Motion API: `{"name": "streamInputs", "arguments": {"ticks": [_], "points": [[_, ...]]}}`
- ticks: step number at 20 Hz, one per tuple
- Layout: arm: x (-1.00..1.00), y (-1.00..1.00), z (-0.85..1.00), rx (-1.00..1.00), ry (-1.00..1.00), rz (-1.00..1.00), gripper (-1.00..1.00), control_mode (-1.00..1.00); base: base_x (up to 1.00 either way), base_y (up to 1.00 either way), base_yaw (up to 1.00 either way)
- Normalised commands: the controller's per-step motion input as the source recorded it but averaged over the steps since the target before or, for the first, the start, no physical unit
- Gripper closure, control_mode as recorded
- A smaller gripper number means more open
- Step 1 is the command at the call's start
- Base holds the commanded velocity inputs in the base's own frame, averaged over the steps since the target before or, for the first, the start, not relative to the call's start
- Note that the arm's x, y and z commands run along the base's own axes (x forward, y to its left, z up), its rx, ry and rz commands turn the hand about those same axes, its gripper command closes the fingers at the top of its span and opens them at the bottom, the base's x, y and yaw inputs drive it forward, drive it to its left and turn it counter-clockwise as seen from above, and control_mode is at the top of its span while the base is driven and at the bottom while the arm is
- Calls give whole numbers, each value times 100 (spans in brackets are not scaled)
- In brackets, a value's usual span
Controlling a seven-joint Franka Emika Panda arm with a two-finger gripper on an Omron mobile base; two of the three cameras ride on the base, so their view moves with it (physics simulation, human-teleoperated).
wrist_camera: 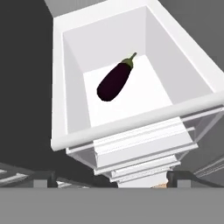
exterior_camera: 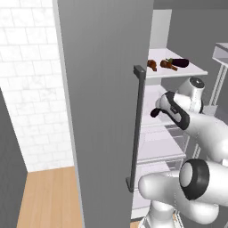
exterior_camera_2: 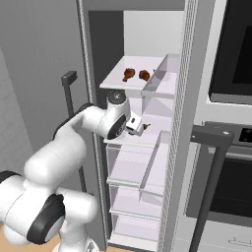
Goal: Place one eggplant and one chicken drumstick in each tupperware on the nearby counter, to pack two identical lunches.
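End effector (wrist_camera: pixel 109 178) spread wide, gripping nothing, above a white bin (wrist_camera: pixel 61 109). Dark eggplant (wrist_camera: pixel 114 80) lying in that bin, upper centre of hand view. Two chicken drumsticks (exterior_camera_2: pixel 129 74) resting on top shelf (exterior_camera_2: pixel 110 82), upper centre of right base view.

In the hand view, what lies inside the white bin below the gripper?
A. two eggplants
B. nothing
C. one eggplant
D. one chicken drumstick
C. One dark purple eggplant with a green stem lies alone on the floor of the white bin; nothing else is in it.
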Motion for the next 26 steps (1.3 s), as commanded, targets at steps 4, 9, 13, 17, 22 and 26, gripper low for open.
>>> {"name": "streamInputs", "arguments": {"ticks": [4,9,13,17,22,26], "points": [[72,-44,-15,7,9,0,-100,-100,0,0,0],[67,-6,-21,3,7,0,-100,-100,0,0,0],[26,0,-26,2,5,0,-100,-100,0,0,0],[35,1,-34,0,4,0,-100,-100,0,0,0],[53,2,-37,0,6,0,-100,-100,0,0,0],[49,0,-38,0,4,0,-100,-100,0,0,0]]}}
